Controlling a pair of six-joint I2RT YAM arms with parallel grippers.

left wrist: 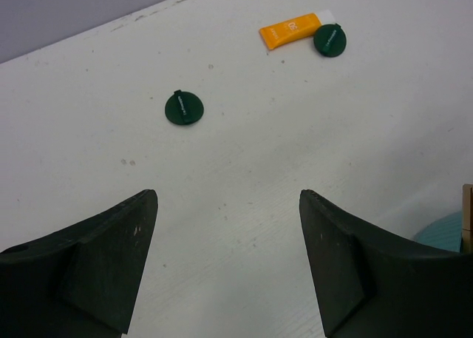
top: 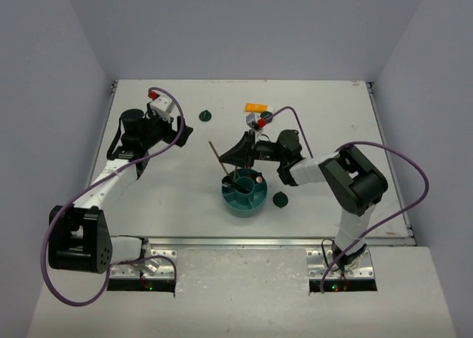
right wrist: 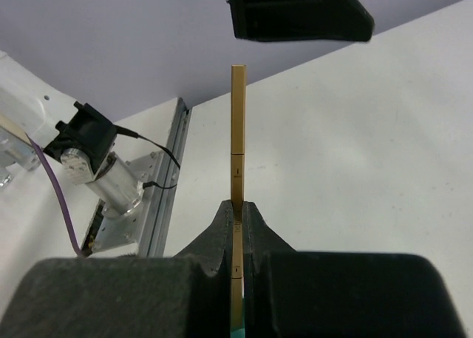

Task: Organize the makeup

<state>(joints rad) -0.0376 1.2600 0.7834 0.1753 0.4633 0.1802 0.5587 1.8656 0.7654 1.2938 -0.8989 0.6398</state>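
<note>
The white table carried everything, with my 2 arms reaching out over it from the near edge. The teal round divided bowl sat near the middle, and I judged it to be where the makeup was to be gathered. My left claw hung spread wide with nothing between its fingers, high over bare table. It was aimed at the loose pieces on the far side, as if ready to pick 1. My right claw was pinched tight on a slim square gold tube, just behind the bowl. It gripped low, so most of the tube stuck out past my fingertips, and I took that for a carry toward a compartment. The flat orange-and-white packet lay far out, touching 1 dark green round compact. A 2nd compact lay apart from them, and a 3rd just beside the bowl. A thin brown brush leaned out of the bowl
</note>
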